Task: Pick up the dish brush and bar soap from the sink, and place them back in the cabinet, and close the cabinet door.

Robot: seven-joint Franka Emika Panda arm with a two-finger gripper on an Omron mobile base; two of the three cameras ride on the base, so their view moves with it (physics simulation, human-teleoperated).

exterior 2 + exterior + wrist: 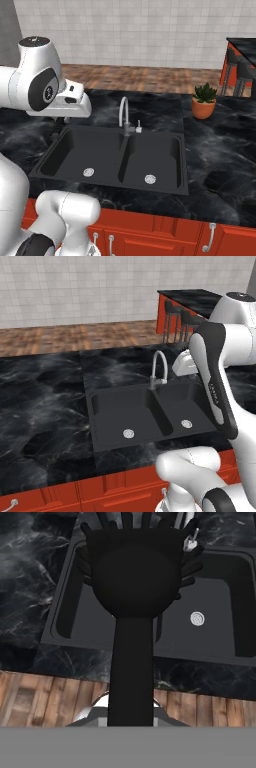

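One brush (134, 577) rises from the clenched pincer (131, 719), handle pinched at its base, bristly head raised over the sink (220, 602). Both basins lie below in the black marble table (45, 401).

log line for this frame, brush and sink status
gripper: shut on dish brush | brush: lifted above sink, head away from hand | sink basins: drains visible, bar soap not visible

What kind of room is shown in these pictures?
Most likely a home kitchen, rendered in simulation. A black double-basin sink with a curved silver gooseneck faucet is set into a dark marbled stone counter, and glossy red cabinet fronts with curved silver pulls run below it.
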